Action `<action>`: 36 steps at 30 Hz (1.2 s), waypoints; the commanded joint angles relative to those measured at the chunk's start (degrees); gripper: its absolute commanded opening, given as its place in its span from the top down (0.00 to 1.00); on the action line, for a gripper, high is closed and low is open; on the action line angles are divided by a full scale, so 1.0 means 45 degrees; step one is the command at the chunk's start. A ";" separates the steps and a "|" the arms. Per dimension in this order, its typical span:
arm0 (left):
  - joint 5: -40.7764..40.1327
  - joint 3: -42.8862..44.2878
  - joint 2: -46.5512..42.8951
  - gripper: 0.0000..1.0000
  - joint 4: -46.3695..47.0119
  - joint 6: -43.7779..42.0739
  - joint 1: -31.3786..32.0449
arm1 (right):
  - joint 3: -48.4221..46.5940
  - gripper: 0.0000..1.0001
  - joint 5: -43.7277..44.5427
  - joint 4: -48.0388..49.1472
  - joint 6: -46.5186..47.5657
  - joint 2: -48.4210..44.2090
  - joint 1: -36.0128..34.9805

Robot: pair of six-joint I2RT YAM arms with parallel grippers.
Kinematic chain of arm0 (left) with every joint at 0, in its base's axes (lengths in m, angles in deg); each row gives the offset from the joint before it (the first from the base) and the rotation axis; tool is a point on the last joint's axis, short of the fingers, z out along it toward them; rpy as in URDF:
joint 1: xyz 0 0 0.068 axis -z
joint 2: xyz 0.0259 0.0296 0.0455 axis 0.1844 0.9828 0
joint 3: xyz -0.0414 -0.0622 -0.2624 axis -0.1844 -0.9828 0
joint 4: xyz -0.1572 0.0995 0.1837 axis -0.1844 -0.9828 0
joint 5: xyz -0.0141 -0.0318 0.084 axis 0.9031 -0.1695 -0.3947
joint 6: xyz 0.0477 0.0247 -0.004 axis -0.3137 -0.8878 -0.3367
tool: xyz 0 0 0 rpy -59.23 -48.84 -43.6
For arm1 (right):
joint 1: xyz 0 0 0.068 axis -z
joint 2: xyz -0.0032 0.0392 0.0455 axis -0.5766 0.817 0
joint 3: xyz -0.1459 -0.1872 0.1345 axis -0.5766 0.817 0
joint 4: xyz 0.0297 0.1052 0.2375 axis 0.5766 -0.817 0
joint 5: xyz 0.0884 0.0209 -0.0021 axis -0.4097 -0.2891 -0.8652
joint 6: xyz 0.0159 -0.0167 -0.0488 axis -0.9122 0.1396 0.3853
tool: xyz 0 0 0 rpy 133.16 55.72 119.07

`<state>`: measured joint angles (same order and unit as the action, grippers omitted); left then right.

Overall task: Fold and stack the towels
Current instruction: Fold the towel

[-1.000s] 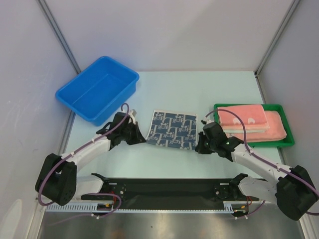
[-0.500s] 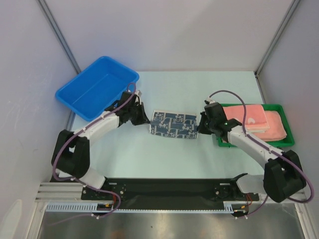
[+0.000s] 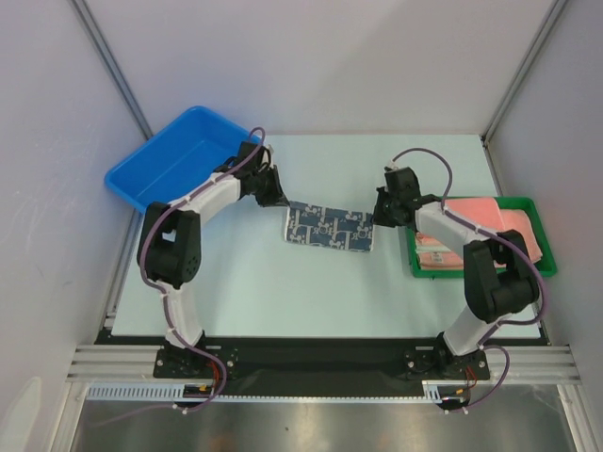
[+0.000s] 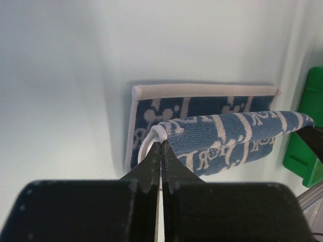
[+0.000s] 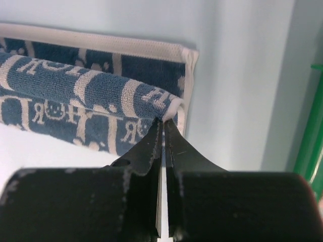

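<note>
A blue-and-white patterned towel [image 3: 330, 227] lies at the table's middle, its near half lifted and carried over the far half. My left gripper [image 3: 283, 201] is shut on the towel's left corner [image 4: 160, 132]. My right gripper [image 3: 378, 219] is shut on its right corner [image 5: 169, 108]. The lifted edge hangs between them as a roll [image 4: 237, 128] above the flat half [image 5: 101, 55]. Folded salmon-pink towels [image 3: 480, 221], the top one with a white bunny face, are stacked in the green tray [image 3: 542, 268] at the right.
A blue bin [image 3: 170, 160] stands at the back left, right beside my left arm. The green tray's edge shows in the left wrist view [image 4: 308, 151] and in the right wrist view [image 5: 310, 146]. White walls enclose the table.
Both grippers have carried the towel's near corners up and away toward the far edge, folding it roughly in half. Both arms have stretched farther out over the table.
</note>
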<state>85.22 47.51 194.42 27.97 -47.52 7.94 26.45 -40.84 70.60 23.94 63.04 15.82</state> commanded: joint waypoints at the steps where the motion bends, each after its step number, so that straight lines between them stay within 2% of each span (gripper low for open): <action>1: 0.0252 0.0832 0.0522 1.00 -0.0393 -0.0260 -0.0200 | -0.0815 1.00 -0.0374 0.0467 0.0254 0.0726 0.0150; 6: 0.0251 0.1514 0.1537 0.99 -0.0510 -0.0260 -0.0318 | -0.1362 1.00 -0.0686 0.0584 0.0215 0.1896 0.0404; 7: 0.0213 0.1652 0.1674 0.95 -0.0684 -0.0298 -0.0318 | -0.1595 0.99 -0.0803 0.0584 0.0215 0.2093 0.0424; 8: 0.0193 0.1769 0.1753 0.91 -0.0783 -0.0337 -0.0318 | -0.1694 0.91 -0.0920 0.0584 0.0234 0.2230 0.0443; 9: 0.0135 0.2022 0.1909 0.82 -0.0900 -0.0454 -0.0318 | -0.1792 0.87 -0.0941 0.0507 0.0234 0.2406 0.0424; 11: -0.0001 0.2258 0.1910 0.77 -0.1231 -0.0572 -0.0337 | -0.2007 0.76 -0.0825 0.0409 0.0254 0.2408 0.0463; 15: -0.0469 0.2823 0.1423 0.58 -0.1836 -0.1117 -0.0415 | -0.2222 0.65 -0.0493 -0.0525 0.0410 0.1823 0.0502; 16: -0.0742 0.2922 0.1132 0.57 -0.2264 -0.1254 -0.0415 | -0.2145 0.63 -0.0376 -0.0703 0.0391 0.1435 0.0502; 20: -0.0745 0.2125 -0.0040 0.56 -0.2346 -0.1743 -0.0279 | -0.1445 0.63 -0.0646 -0.1290 0.0254 0.0478 0.0463; 21: -0.0648 0.1349 -0.0294 0.56 -0.2230 -0.1802 -0.0259 | -0.1170 0.63 -0.0764 -0.1233 0.0177 0.0281 0.0444; 26: 0.1087 -0.1975 -0.1877 0.56 0.0365 -0.1141 -0.0142 | 0.0003 0.64 -0.1214 -0.0395 -0.0058 -0.0268 0.0287; 30: 0.2048 -0.3675 -0.1587 0.56 0.1654 -0.0807 0.0092 | 0.1133 0.64 -0.1624 0.0621 -0.0292 -0.0112 0.0171; 33: 0.2107 -0.4146 -0.1372 0.53 0.2241 -0.0826 0.0424 | 0.1702 0.64 -0.1352 0.1169 -0.0449 0.0101 0.0053; 36: 0.1932 -0.4343 -0.1138 0.52 0.2595 -0.0768 0.0542 | 0.2152 0.69 -0.1293 0.1385 -0.0547 0.0337 0.0033</action>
<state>92.04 28.16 188.93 33.41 -51.83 9.56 35.08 -46.61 72.67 22.56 63.57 16.38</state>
